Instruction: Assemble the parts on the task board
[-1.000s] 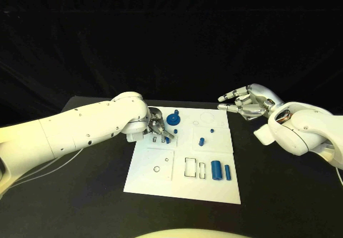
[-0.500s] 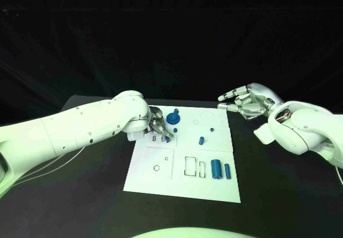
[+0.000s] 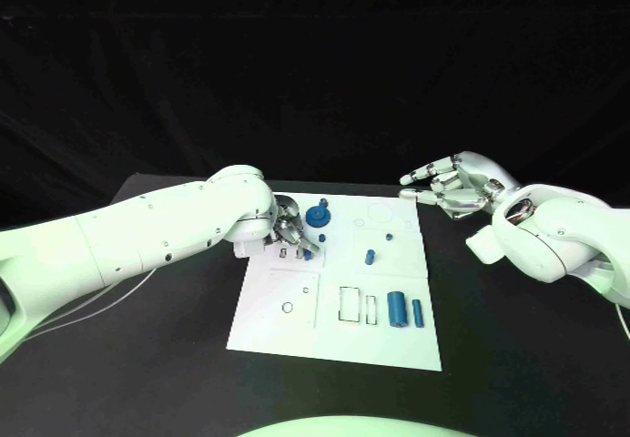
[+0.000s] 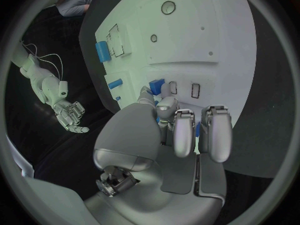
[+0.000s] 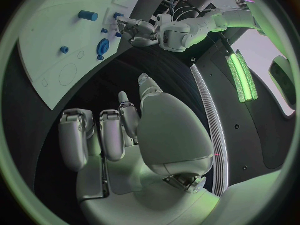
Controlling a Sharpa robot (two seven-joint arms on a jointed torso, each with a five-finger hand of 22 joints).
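Since the earlier frames almost nothing has shifted: the left hand (image 3: 291, 235) stays low over the far-left part of the task board (image 3: 282, 330), and the right hand (image 3: 448, 188) keeps hovering off the board's far-right corner, over the black counter (image 3: 171, 355).

The board lies in the middle of the counter with bare dark surface open on both sides and in front of it; the left part of its near half carries only outlined slots. Its far edge sits close to the counter's far edge.

The left hand's fingers are curled down together around a small blue part (image 4: 157, 84) at a rectangular slot. In the left wrist view the fingertips (image 4: 164, 104) lie against that part, though whether it is actually pinched cannot be told. Just beyond the hand stands the round blue gear-like part (image 3: 320, 218). Toward the middle lie two small blue pegs (image 3: 370, 258), and near the board's right front stand a thick blue cylinder (image 3: 397, 311) and a thin blue rod (image 3: 418, 314) side by side.

The right hand holds nothing, its fingers loosely bent and apart, well clear of the board's rim. The right wrist view shows its palm (image 5: 169, 130) above bare counter, with the gear-like part and the left hand across the board's corner.
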